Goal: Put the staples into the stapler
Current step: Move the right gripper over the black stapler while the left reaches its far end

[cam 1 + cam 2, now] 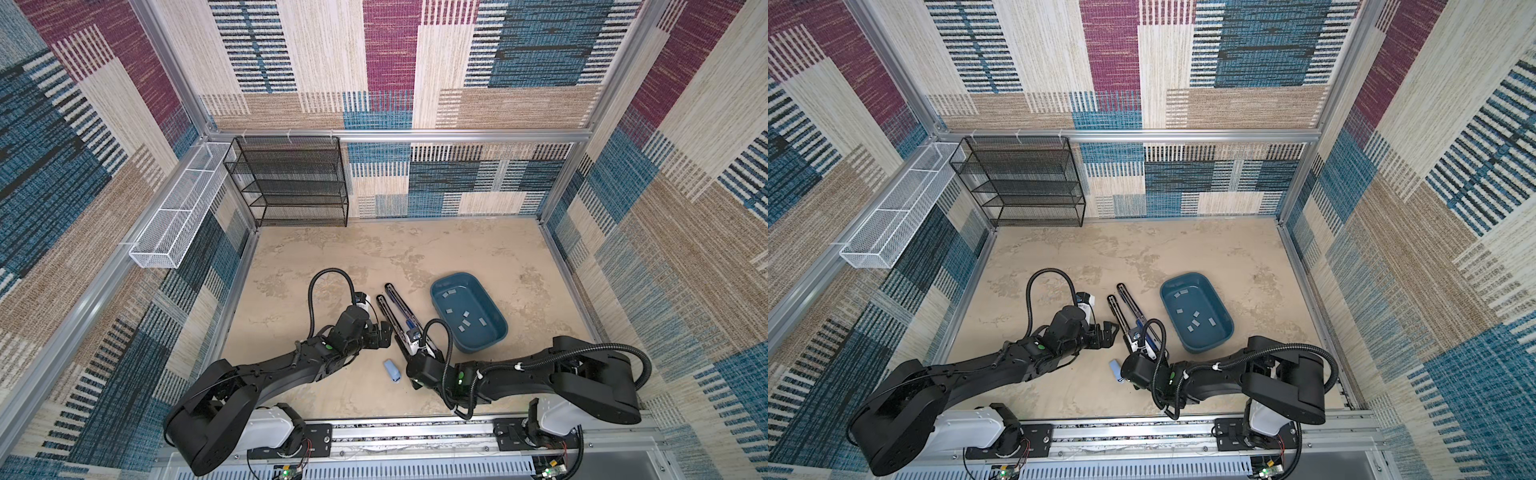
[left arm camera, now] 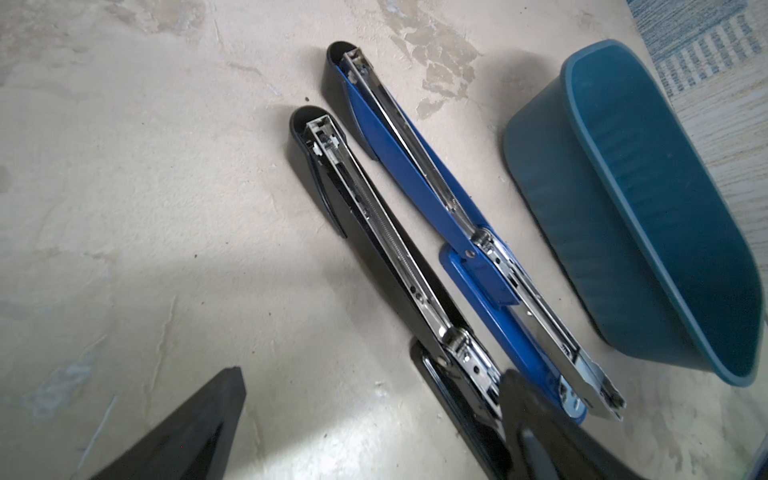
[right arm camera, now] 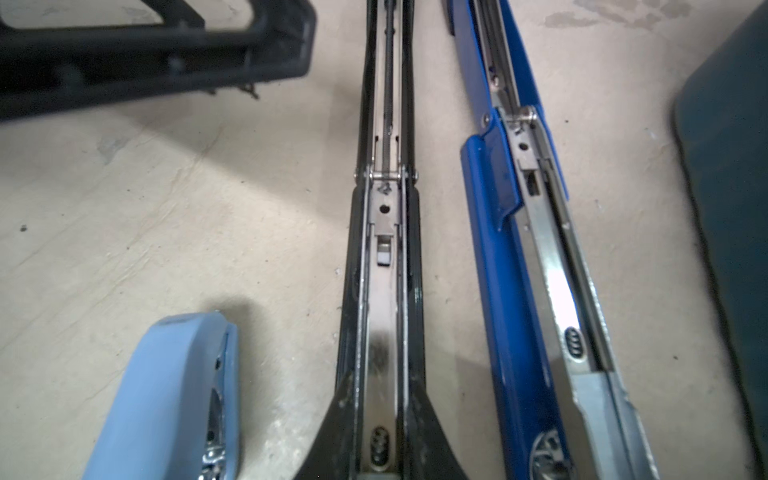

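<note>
In the teal plastic tub (image 1: 488, 341): small flat grey metal staple strips (image 1: 466, 322), loose. Your right tool (image 3: 382, 419): clamped on the long black opened stapler (image 3: 384, 291). Left tool (image 1: 381, 332): jaws apart, beside it. Risk: your grip may skew the stapler and misalign its channel.

staples (image 1: 465, 322) in tub (image 1: 473, 297), staplers (image 1: 388, 316) left, apparently apart

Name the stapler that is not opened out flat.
The small light-blue stapler, lying closed nearer the robot's base. The black stapler and the dark-blue stapler both lie opened flat, metal channels bare.
</note>
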`<state>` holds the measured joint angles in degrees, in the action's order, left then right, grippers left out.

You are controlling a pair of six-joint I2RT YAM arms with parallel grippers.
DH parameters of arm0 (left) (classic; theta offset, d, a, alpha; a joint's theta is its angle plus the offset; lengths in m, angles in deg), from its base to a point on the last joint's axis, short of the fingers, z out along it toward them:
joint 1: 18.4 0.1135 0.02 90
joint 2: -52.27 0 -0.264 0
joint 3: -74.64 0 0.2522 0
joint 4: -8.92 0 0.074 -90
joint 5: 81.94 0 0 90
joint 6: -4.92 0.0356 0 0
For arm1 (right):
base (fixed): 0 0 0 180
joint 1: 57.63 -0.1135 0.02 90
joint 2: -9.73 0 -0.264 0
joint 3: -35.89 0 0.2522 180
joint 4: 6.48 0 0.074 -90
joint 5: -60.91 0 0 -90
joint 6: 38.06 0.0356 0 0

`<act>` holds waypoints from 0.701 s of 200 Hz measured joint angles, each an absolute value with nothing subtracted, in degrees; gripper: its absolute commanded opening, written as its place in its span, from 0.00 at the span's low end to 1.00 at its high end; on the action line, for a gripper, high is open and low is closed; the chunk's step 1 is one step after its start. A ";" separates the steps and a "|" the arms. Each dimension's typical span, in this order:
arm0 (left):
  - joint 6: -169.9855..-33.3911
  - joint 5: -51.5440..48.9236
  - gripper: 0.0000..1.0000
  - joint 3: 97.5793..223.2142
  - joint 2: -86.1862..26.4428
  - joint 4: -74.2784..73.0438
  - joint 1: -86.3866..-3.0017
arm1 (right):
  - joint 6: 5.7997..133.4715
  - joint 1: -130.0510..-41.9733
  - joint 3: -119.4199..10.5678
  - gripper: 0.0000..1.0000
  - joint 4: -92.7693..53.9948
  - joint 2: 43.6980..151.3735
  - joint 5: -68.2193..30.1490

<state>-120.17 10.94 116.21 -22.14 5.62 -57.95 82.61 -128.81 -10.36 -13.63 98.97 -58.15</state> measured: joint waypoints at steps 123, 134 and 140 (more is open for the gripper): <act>-132.30 7.77 0.99 119.18 -33.86 14.23 -55.33 | 78.55 -128.83 -9.38 0.05 -6.72 100.47 -55.65; -132.83 7.48 0.99 119.55 -35.15 16.00 -55.33 | 78.44 -128.81 -8.70 0.05 -6.15 100.17 -55.33; -132.98 7.29 0.99 119.73 -35.69 16.83 -55.31 | 78.44 -128.81 -8.44 0.05 -5.98 99.93 -55.13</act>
